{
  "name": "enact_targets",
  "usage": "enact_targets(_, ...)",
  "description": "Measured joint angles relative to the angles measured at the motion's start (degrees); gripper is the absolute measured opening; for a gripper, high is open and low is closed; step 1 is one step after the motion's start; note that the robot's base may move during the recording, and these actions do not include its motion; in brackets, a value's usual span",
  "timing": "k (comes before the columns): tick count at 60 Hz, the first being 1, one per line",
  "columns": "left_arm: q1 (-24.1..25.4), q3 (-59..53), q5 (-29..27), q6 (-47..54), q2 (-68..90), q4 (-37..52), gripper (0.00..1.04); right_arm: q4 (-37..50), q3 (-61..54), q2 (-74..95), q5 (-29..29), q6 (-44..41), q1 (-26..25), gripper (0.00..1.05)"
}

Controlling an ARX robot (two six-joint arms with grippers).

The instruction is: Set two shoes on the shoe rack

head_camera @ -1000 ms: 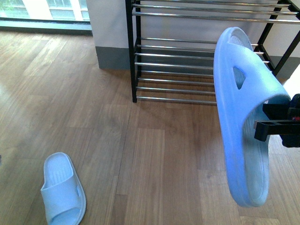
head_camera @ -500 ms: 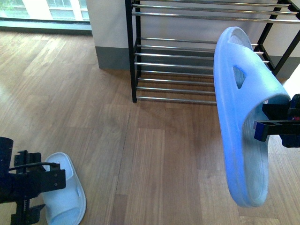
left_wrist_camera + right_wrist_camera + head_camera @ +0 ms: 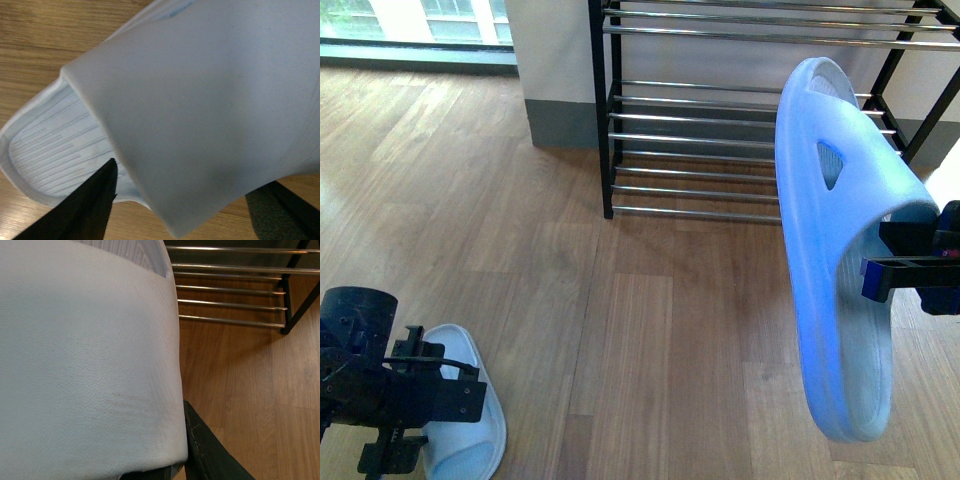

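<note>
One pale blue slipper (image 3: 830, 250) hangs on edge in the air at the right, toe up, and my right gripper (image 3: 910, 268) is shut on its strap. In the right wrist view this slipper (image 3: 85, 355) fills the picture beside one dark finger (image 3: 205, 450). The second pale blue slipper (image 3: 485, 415) lies flat on the wood floor at the lower left. My left gripper (image 3: 425, 400) hovers open over it, and its fingers (image 3: 85, 210) straddle the slipper's strap (image 3: 210, 100) without touching. The shoe rack (image 3: 720, 130), with black frames and chrome rods, stands against the back wall.
Wood plank floor (image 3: 650, 340) stretches between the floor slipper and the rack. A grey-based wall (image 3: 560, 120) stands to the left of the rack, with a window strip (image 3: 410, 30) at the far left. The rack's rods (image 3: 230, 290) lie just beyond the held slipper.
My left arm has come into view from the lower left and moved right over the floor slipper. The right gripper and its slipper have stayed in place.
</note>
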Motion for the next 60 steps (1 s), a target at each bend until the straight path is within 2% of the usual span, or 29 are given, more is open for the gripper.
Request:
enact_targets(10, -0.07, 0.33, -0.94, -1.68, 0.00, -2.82, 0.49, 0.00, 0.00, 0.00, 0.00, 0.00, -0.02, 0.01)
enact_targets(19, 0.13, 0.02, -1.16, -5.16, 0.07, -1.97, 0.31, 0.00, 0.00, 0.00, 0.00, 0.00, 0.00, 0.01)
enact_targets(37, 3.58, -3.17, -0.02, -18.82, -1.79, 3.65, 0.04, 0.00, 0.00, 0.00, 0.00, 0.00, 0.00, 0.01)
enact_targets(48, 5.92, -7.34, -1.25, -27.76, -5.49, 10.51, 0.02, 0.00, 0.00, 0.00, 0.00, 0.00, -0.02, 0.01)
enact_targets(60, 7.48, -15.08, -4.35, -42.58, -11.91, 22.25, 0.02, 0.00, 0.00, 0.00, 0.00, 0.00, -0.02, 0.01)
